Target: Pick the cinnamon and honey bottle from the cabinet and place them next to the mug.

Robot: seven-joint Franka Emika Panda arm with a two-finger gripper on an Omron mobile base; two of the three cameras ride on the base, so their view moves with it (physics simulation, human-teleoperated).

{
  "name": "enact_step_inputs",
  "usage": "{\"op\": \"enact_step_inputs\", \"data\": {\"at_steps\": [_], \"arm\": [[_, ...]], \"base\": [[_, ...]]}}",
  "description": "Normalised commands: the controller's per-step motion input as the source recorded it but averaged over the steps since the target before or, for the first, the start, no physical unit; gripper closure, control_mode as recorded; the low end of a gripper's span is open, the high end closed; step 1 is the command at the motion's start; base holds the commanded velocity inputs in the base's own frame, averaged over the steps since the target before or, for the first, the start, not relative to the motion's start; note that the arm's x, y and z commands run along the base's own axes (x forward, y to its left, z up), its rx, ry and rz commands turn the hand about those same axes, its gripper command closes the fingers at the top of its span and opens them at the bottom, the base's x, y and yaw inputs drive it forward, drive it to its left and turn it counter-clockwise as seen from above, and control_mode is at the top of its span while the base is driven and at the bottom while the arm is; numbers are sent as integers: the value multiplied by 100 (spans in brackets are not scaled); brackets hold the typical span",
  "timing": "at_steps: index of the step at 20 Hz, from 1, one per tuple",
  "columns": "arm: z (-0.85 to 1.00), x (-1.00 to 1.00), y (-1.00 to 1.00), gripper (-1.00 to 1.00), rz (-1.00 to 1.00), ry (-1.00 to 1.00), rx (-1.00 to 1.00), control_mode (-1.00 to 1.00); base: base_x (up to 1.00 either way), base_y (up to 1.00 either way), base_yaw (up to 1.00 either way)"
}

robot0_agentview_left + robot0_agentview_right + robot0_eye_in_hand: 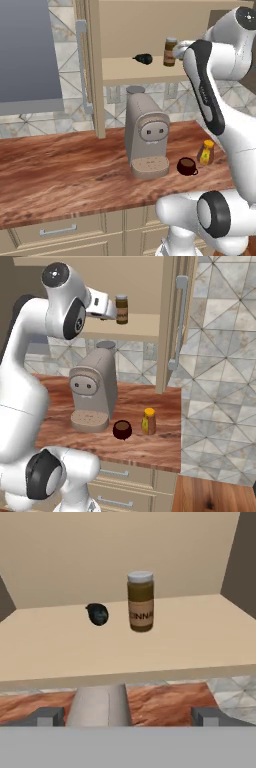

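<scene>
Since my end effector hangs wide and empty short of the cabinet shelf, a crooked approach could tip the cinnamon, which stands upright, long axis vertical, grey lid up, label facing me. A small black object lies at its 9 o'clock. On the table, the honey bottle already stands at the mug's 2 o'clock.

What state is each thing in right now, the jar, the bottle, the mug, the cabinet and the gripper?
Cinnamon: upright on the cabinet shelf, lid on, not gripped.
Honey bottle: upright on the counter, capped, beside the mug.
Mug: upright on the counter.
Cabinet: open.
Gripper: jaws open, short of the cinnamon.
</scene>
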Motion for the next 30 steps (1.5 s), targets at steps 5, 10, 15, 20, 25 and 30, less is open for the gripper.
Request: {"op": "enact_step_inputs", "data": {"at_steps": [5,10,15,20,25,30], "arm": [[-18,90,-12,-100,0,16,0,-100],[-9,71,-14,-100,0,11,0,-100],[0,63,-7,-100,0,1,0,-100],[-14,30,0,-100,0,-1,0,-100],[-24,10,0,-100,0,-6,0,-100],[-30,11,0,-100,0,-10,0,-100]], "base": [[0,0,0],[0,0,0],[0,0,0],[0,0,0],[0,0,0],[0,0,0]]}}
